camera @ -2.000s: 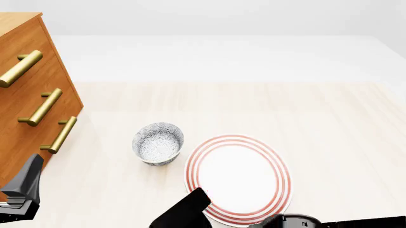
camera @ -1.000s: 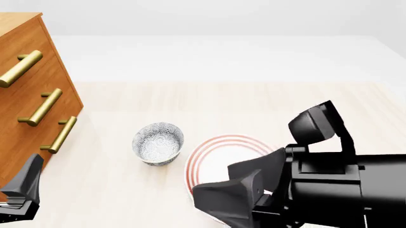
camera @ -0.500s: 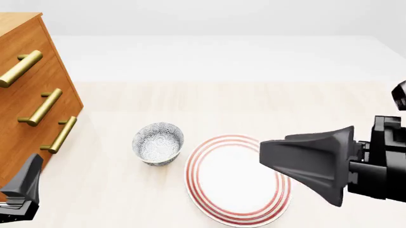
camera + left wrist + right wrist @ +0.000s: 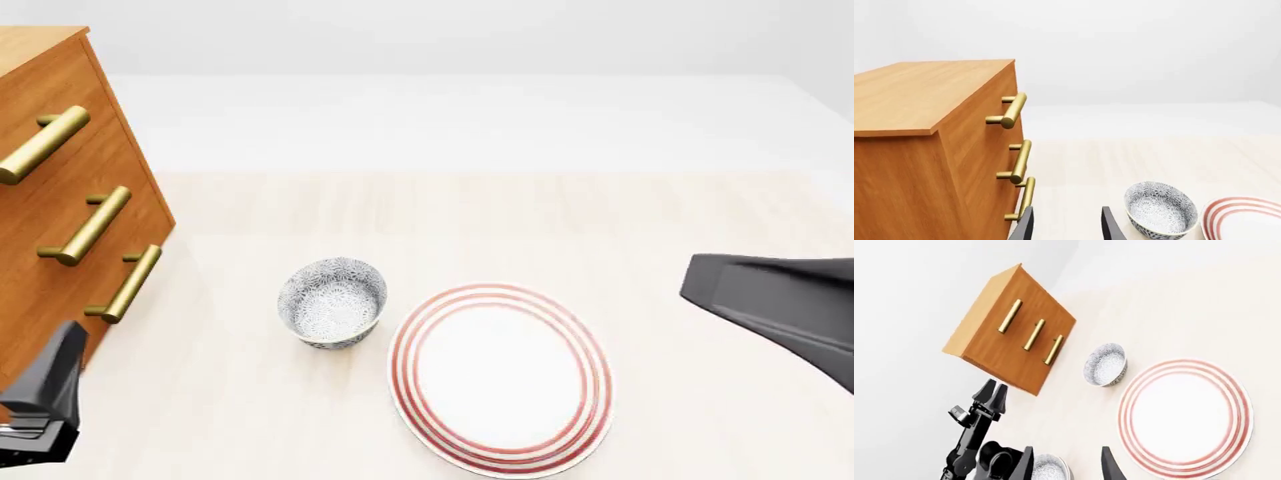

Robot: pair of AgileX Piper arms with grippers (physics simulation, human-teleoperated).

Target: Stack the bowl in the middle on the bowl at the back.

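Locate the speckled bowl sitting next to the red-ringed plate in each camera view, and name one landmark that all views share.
Left wrist view: speckled bowl between the drawer chest and the plate.
Front view: left of centre, just left of the plate, right of the chest.
Right wrist view: between chest and plate; do not confuse it with the second speckled bowl, well apart from the plate.
Shared landmark: the wooden chest with three brass handles.
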